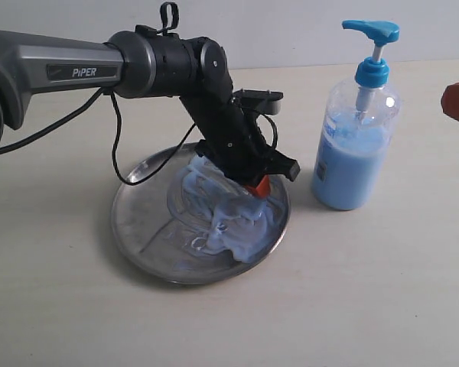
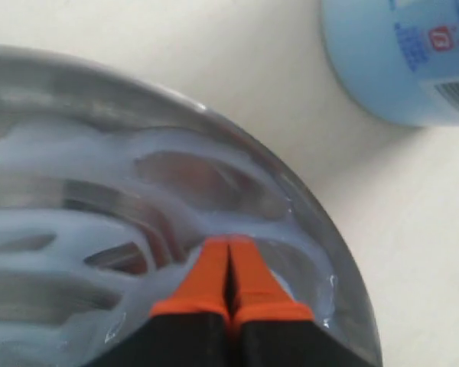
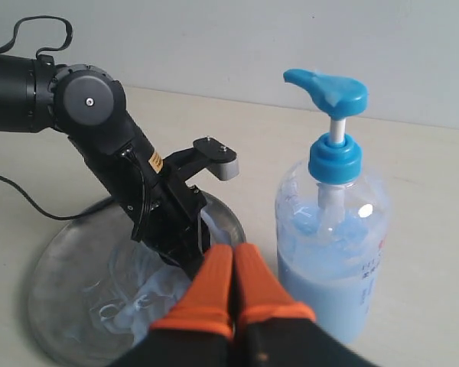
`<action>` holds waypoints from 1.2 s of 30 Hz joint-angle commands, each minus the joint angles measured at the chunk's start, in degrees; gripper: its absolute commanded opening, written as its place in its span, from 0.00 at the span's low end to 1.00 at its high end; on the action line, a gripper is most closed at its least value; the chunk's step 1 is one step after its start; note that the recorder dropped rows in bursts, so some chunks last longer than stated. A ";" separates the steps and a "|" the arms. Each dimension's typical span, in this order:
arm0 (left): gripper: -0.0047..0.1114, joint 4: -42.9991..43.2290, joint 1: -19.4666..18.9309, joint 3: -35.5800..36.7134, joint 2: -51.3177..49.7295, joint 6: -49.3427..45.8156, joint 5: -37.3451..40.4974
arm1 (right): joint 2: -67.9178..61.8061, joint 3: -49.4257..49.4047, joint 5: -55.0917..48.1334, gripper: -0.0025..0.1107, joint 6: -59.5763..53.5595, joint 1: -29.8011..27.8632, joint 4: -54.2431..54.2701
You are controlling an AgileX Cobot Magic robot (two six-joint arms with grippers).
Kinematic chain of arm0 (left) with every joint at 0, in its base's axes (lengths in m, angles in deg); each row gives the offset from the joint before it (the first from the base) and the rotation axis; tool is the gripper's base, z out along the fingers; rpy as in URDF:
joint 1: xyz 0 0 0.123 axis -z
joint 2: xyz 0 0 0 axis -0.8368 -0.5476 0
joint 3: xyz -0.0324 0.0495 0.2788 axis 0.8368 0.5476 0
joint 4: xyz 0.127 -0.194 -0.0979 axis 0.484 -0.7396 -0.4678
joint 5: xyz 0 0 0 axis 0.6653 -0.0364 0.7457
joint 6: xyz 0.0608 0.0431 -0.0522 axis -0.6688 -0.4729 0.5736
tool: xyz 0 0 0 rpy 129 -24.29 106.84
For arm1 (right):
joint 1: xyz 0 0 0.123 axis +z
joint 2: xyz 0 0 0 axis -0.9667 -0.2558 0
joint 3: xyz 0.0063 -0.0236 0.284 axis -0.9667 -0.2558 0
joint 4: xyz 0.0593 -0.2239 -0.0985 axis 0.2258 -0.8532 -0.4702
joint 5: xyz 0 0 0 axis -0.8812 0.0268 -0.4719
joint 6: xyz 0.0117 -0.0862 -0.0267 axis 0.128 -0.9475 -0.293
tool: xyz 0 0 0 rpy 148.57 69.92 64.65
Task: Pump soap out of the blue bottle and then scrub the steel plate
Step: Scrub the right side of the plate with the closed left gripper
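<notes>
Resting on pale blue creamy soap (image 1: 233, 228), the left claw (image 2: 229, 241) was pinched together.
The round shiny steel plate (image 1: 138, 220) lay beneath it, the clear blue-pump plastic bottle (image 1: 353, 149) just beside; the right claw (image 3: 233, 249) (empty) was together too, beyond the bottle.

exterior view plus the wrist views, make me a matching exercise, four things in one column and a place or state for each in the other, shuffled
Column one:
1. blue bottle
2. steel plate
3. soap
4. left pincer

Column two:
a. shut, tips down in the pale blue smears
b. standing upright on the table, pump head on top
c. spread in swirly streaks over the metal
d. lying flat, round and shiny, beside the bottle

Pairs: 1-b, 2-d, 3-c, 4-a
</notes>
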 commanded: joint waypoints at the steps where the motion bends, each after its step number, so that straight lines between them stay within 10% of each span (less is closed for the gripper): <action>1: 0.04 3.19 0.00 -0.12 0.01 0.77 -0.68 | 0.16 0.05 0.29 0.02 -0.14 0.04 -0.13; 36: 0.04 9.40 2.02 -0.12 -1.22 3.18 8.28 | 0.16 0.05 -0.09 0.02 -0.14 0.04 -0.13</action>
